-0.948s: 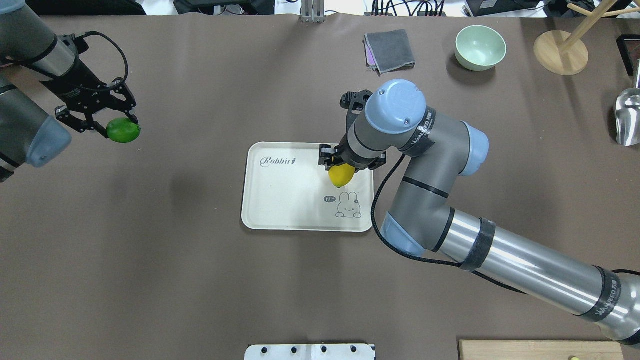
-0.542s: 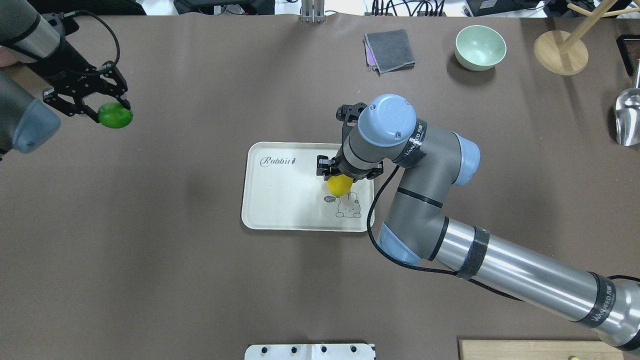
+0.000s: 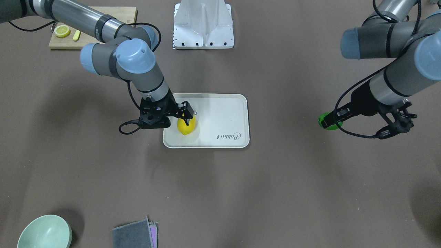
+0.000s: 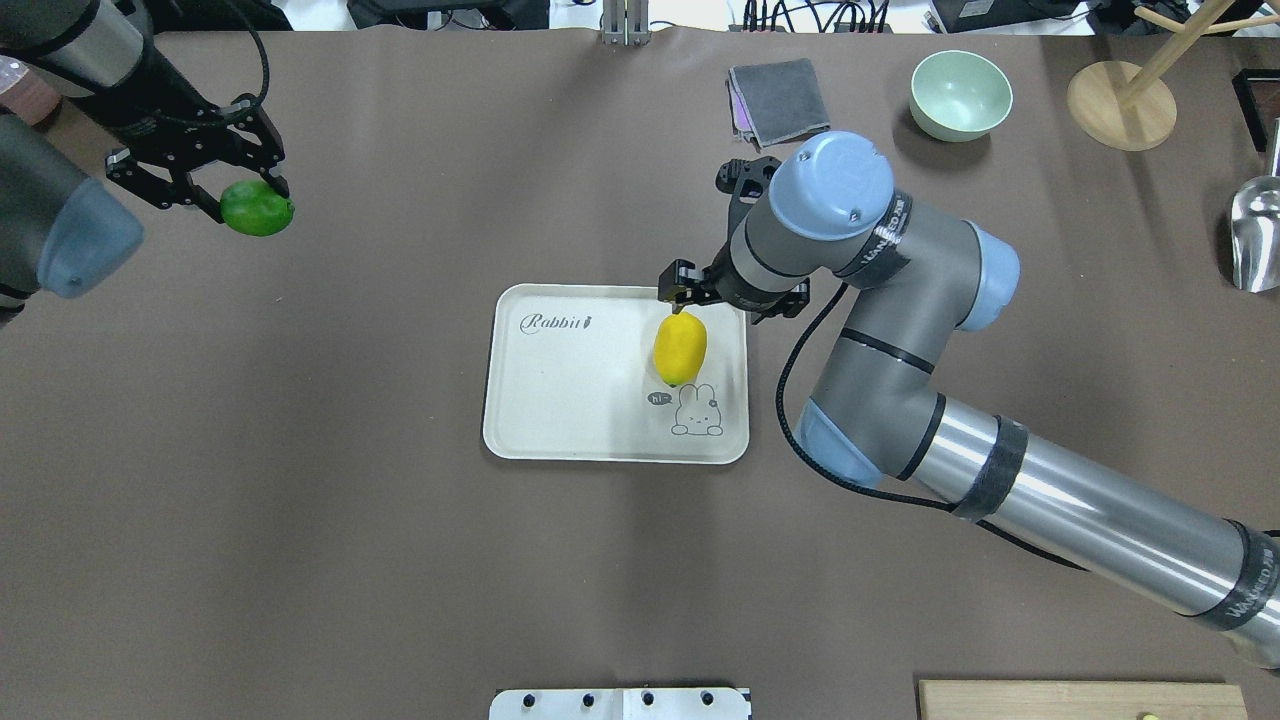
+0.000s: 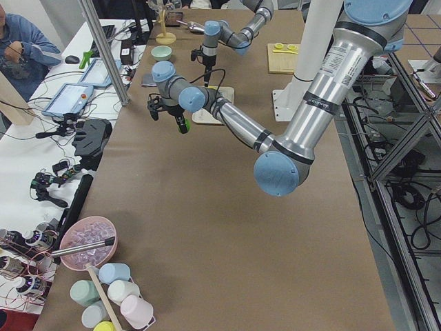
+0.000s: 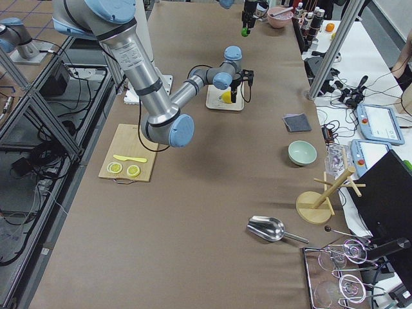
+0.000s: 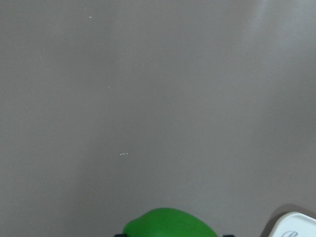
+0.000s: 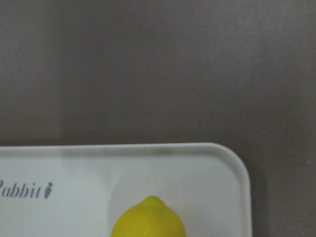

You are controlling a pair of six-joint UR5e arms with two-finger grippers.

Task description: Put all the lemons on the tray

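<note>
The yellow lemon [image 4: 680, 347] lies on its side on the tray [image 4: 560, 395], just above the rabbit drawing [image 4: 697, 410]. The right end effector [image 4: 730, 300] hangs over the tray's far rim, its jaws spread and released, with one fingertip close to the fruit's tip. Well apart across the bench [image 4: 400, 560], the left end effector [image 4: 243, 197] is grasping the green lemon [image 4: 260, 210], apparently clear of the surface near the far left corner. One fruit is home; the other has the whole crossing ahead.

Three risks stand out. The right arm's near finger could clip the yellow lemon on the way out and send the oval fruit rolling toward the rim. The green lemon, glossy and seemingly pinched near one end, could slip free in transit and roll across the bench. And if the right arm lingers over the tray, the incoming left arm could crowd it, or set its fruit down against the first.
</note>
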